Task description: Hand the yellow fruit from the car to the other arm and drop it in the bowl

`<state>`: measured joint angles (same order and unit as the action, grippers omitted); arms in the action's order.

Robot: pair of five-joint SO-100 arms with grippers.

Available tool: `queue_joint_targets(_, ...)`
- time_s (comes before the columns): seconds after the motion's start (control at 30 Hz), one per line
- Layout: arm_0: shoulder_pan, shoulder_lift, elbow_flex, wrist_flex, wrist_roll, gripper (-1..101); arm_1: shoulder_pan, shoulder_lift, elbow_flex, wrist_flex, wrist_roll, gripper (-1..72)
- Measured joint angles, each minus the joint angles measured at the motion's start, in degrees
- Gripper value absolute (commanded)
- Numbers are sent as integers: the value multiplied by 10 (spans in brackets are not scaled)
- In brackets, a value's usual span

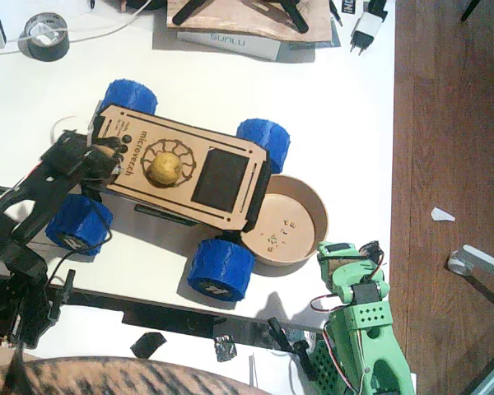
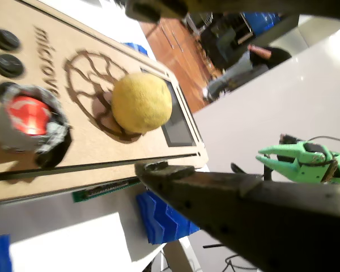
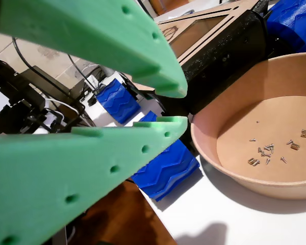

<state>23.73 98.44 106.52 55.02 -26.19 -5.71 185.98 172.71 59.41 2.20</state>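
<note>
The yellow fruit (image 1: 166, 169) (image 2: 141, 102) sits on the engraved gear circle of the car (image 1: 230, 210), a plywood deck on blue wheels. My left gripper (image 1: 109, 160) (image 2: 150, 85), the black one, is open at the car's left end near the red button (image 2: 27, 113). The fruit lies ahead of its jaws, untouched. The tan bowl (image 1: 311, 202) (image 3: 275, 186) stands against the car's right side and holds only small screws. My right gripper (image 1: 346, 251) (image 3: 179, 106), on the light green arm, hangs open just below the bowl with nothing in it.
A blue wheel (image 3: 163, 168) stands close by the green jaws. At the back are a tape roll (image 1: 45, 37), a grey box (image 1: 230, 43) and a plug (image 1: 366, 29). The table's right edge (image 1: 392, 197) meets wooden floor. A curved brown-and-black patterned edge (image 1: 107, 374) shows at the bottom.
</note>
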Motion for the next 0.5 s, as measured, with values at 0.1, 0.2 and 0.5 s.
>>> queue_joint_targets(0.1,12,-53,-68,24,0,329,0,0,0,0,0,0)
queue_joint_targets(0.2,20,-91,-132,50,0,334,0,0,0,0,0,0)
queue_joint_targets(0.5,21,-142,-172,58,0,358,0,0,0,0,0,0)
